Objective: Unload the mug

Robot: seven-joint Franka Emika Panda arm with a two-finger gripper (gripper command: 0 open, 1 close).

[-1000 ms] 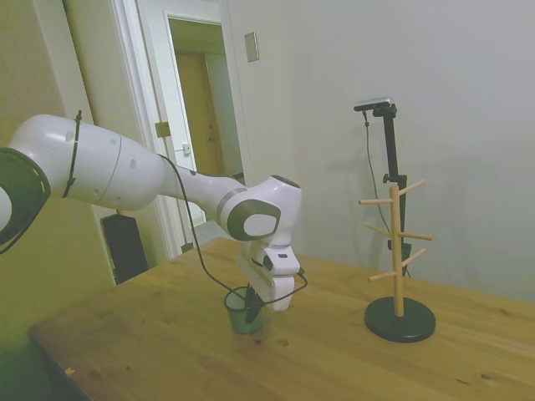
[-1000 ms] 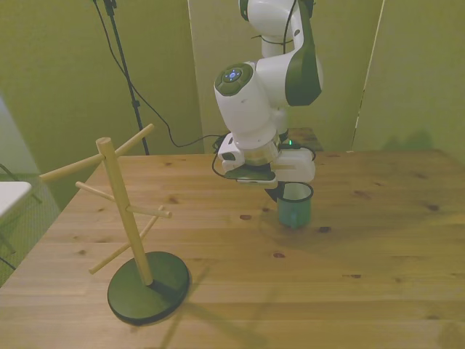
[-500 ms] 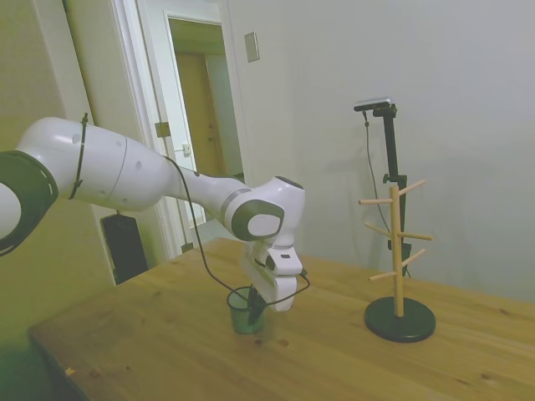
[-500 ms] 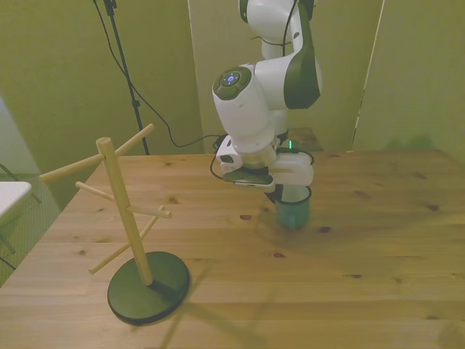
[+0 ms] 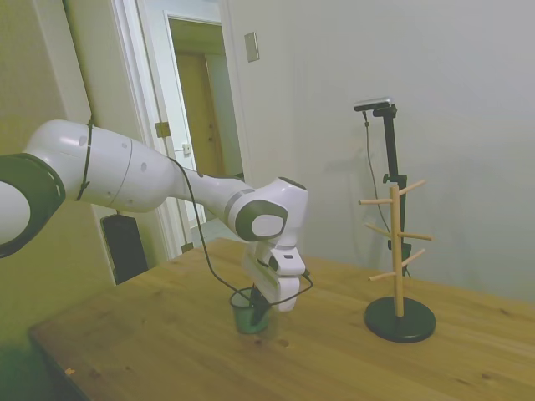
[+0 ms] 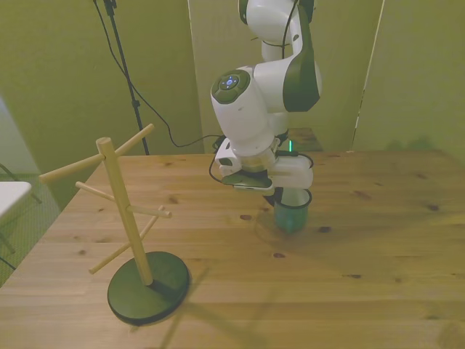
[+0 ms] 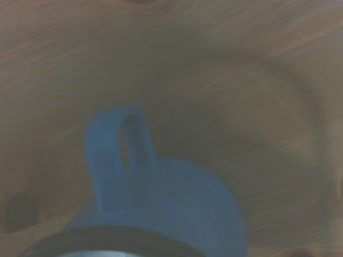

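The mug (image 6: 293, 212) stands upright on the wooden table (image 6: 378, 247), well apart from the wooden mug tree (image 6: 120, 218), which is toward the front view's left of it. The gripper (image 6: 285, 193) hangs directly over the mug's rim, its white body lying crosswise above the opening; its fingertips reach down at the rim, but whether they are parted or closed cannot be made out. The mug tree has a dark round base (image 6: 149, 286) and bare pegs angling upward from its post. A dark cable (image 6: 156, 116) runs behind the table, beyond the mug tree.
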